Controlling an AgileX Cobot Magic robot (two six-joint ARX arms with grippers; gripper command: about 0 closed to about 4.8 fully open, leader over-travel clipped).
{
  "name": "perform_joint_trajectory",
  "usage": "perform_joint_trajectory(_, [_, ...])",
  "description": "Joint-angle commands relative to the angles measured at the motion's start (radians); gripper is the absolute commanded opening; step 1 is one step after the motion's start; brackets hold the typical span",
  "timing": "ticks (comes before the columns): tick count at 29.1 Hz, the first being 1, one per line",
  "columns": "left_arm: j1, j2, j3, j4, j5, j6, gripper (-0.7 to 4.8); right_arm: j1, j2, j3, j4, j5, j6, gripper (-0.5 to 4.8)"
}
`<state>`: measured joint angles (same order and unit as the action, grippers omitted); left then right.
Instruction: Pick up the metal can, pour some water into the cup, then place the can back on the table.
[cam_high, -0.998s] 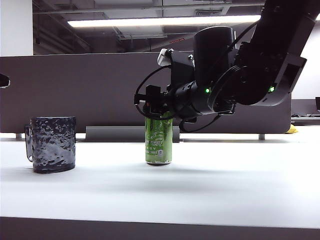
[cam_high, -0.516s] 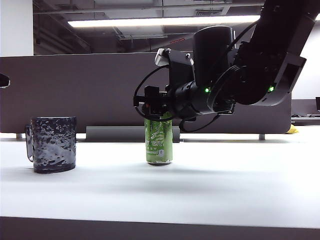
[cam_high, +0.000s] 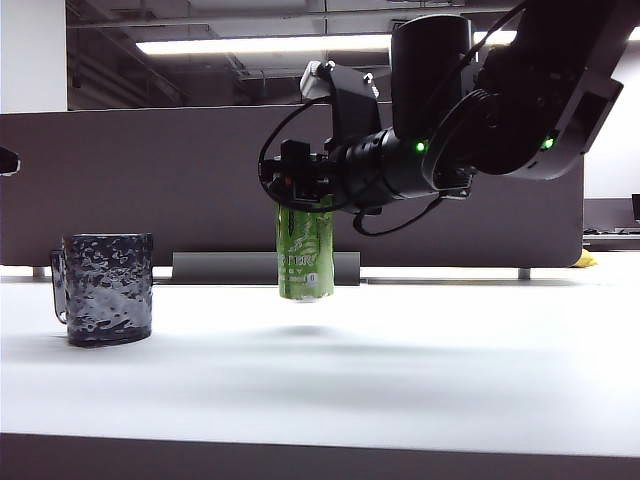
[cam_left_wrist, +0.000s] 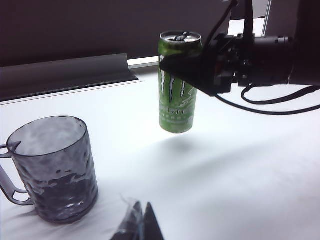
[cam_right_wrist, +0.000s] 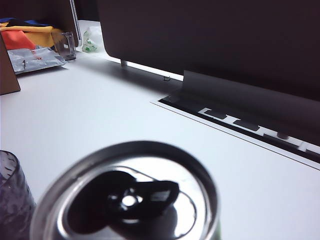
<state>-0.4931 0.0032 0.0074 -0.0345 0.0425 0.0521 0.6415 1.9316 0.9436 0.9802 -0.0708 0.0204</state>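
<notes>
Metal can (cam_high: 303, 255): gripping it near the top with the right gripper (cam_high: 300, 190), fingers squeezing in on both sides. Holding it up in the air, standing almost straight, with its bottom clear of the table (cam_high: 450, 370). Casting a soft shadow on the white top right under it. Showing its silver lid and pull tab very close up in the right wrist view. Reaching in from the upper right of the exterior view with the big black arm, small green lights glowing on it.

Standing well off to the left of the can, apart from it: the cup (cam_high: 103, 288), sitting upright on the table, bumpy and dark, handle pointing away from the can.

Peeking in at the edge of the left wrist view, near the cup: just the tips of the left gripper (cam_left_wrist: 137, 227), too little showing to tell if open or closed.

Running along behind the table: a long dark wall panel (cam_high: 150, 180).
</notes>
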Motion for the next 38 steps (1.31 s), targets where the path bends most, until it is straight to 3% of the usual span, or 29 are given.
perform_joint_trajectory(1, [0.002,0.001,0.001,0.013,0.003,0.0,-0.05,0.011,-0.014,0.054,0.003,-0.048,-0.018,2.28])
perform_joint_trajectory(7, [0.002,0.001,0.001,0.013,0.003,0.0,-0.05,0.056,-0.013,0.208,-0.195,-0.06,-0.13,2.28])
perform_joint_trajectory(15, [0.002,0.001,0.001,0.013,0.003,0.0,-0.05,0.092,-0.012,0.335,-0.325,-0.063,-0.235,2.28])
perform_joint_trajectory(29, [0.006,0.001,0.002,0.013,0.003,0.0,-0.05,0.129,0.01,0.409,-0.409,-0.061,-0.344,2.28])
perform_joint_trajectory(38, [0.166,0.001,0.001,0.013,0.023,0.0,-0.05,0.142,0.028,0.409,-0.418,-0.059,-0.389,2.28])
